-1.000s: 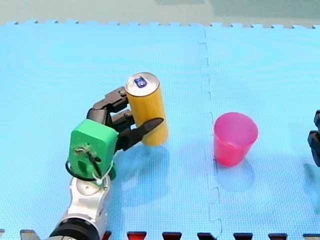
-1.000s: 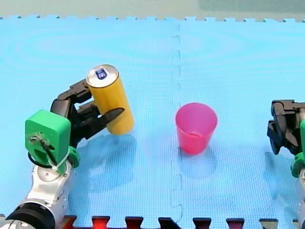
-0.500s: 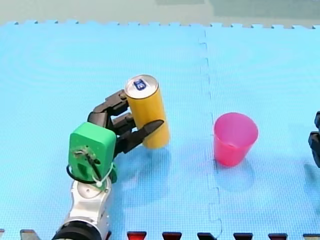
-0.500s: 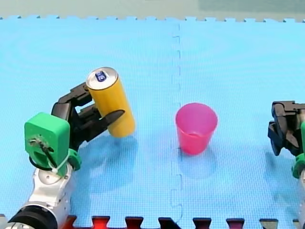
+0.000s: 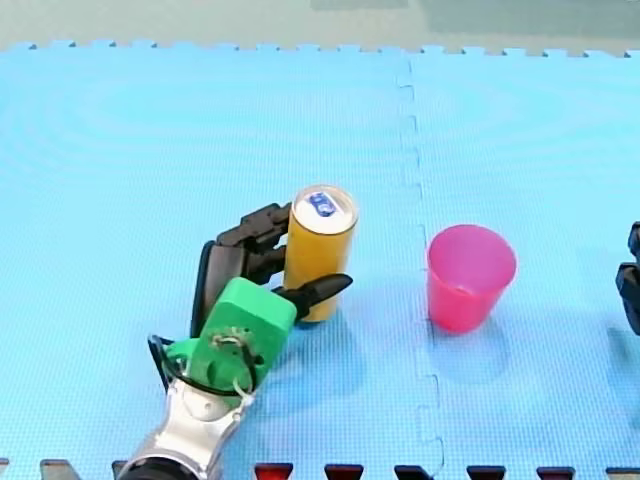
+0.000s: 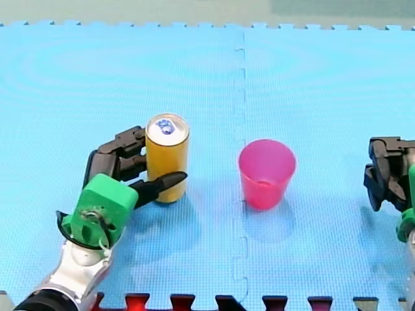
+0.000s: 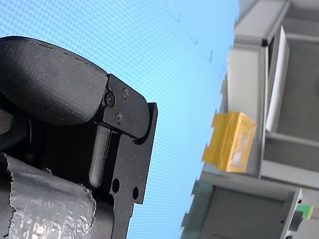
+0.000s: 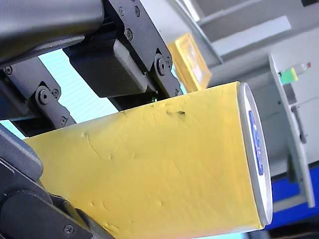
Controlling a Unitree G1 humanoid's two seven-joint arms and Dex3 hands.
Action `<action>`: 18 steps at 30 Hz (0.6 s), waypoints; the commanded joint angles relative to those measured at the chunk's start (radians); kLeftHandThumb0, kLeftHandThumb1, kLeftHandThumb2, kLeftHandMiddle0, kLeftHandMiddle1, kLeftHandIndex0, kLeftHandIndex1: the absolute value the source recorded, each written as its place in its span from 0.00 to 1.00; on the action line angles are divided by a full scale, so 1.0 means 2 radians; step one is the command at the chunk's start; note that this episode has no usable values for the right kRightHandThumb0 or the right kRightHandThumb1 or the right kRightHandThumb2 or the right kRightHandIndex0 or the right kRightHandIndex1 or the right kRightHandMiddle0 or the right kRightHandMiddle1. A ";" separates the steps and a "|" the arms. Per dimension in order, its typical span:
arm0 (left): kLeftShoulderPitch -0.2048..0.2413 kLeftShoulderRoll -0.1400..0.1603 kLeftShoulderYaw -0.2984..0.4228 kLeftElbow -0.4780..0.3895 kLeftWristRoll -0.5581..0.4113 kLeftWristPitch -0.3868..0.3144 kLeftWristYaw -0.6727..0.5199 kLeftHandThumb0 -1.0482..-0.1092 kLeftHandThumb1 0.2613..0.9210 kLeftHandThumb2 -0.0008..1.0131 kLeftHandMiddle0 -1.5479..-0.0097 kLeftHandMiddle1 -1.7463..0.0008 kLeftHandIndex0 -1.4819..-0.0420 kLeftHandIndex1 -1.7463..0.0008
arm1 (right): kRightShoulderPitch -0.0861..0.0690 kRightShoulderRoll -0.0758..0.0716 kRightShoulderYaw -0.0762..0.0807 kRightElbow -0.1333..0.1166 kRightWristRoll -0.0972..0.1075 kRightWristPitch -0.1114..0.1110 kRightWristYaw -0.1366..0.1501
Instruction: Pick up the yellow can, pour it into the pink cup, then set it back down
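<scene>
Grasp is on: left hand (image 6: 126,172) wraps the yellow can (image 6: 166,159), upright and low at the mat (image 6: 292,78); pink cup (image 6: 266,173) stands apart past its thumb. Pour can't be confirmed; release remains. Right hand (image 6: 388,175), clenched empty, sits far beyond the cup

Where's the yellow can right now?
Head views: the yellow can is upright, gripped by the left hand, left of the mat seam, with the pink cup apart to its right.

The can (image 5: 320,255) stands upright on the surface (image 5: 150,150), left of the cup (image 5: 470,278), with the left hand (image 5: 255,270) wrapped around it from the near-left; the right hand (image 6: 387,172) is well right of the cup.
</scene>
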 commanded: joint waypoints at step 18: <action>0.006 0.006 -0.028 0.029 -0.001 0.004 0.012 0.73 0.88 0.01 0.18 1.00 0.22 1.00 | 0.007 -0.006 -0.003 -0.002 0.004 -0.013 -0.002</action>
